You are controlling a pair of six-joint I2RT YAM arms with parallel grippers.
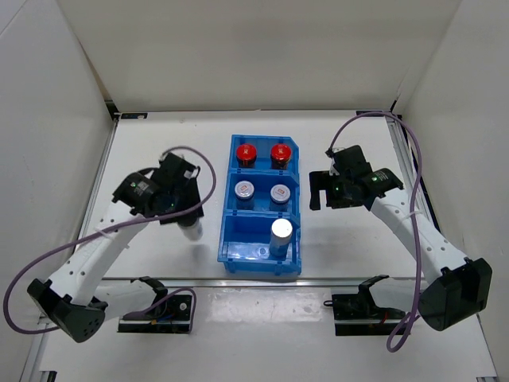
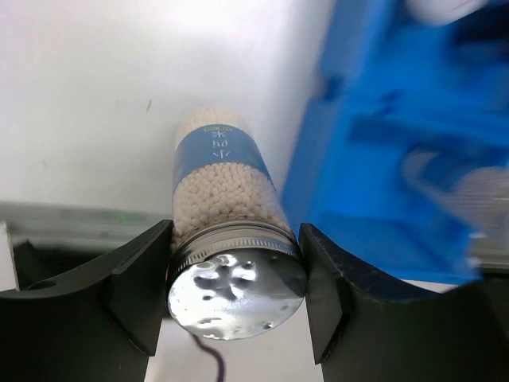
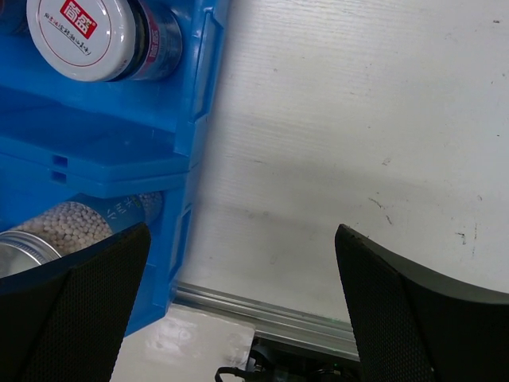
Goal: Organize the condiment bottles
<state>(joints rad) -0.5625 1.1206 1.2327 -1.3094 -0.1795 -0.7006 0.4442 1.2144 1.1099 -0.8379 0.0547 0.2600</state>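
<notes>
Silver-capped, the blue-labelled bottle (image 2: 219, 171) is clamped by the left gripper (image 2: 235, 267). The right gripper (image 3: 238, 294) is spread wide, the blue bin (image 3: 103, 143) at its left.

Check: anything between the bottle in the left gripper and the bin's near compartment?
Only the left wall of the bin, which the bottle must clear. The left gripper holds it just outside. Inside, another bottle stands at the right; the left half looks free.

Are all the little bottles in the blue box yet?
Almost. Five sit in the bin: two red-capped bottles, two grey-lidded bottles, one silver-capped bottle. The left gripper is shut on the last bottle, outside the bin. It goes in beside the silver-capped one.
</notes>
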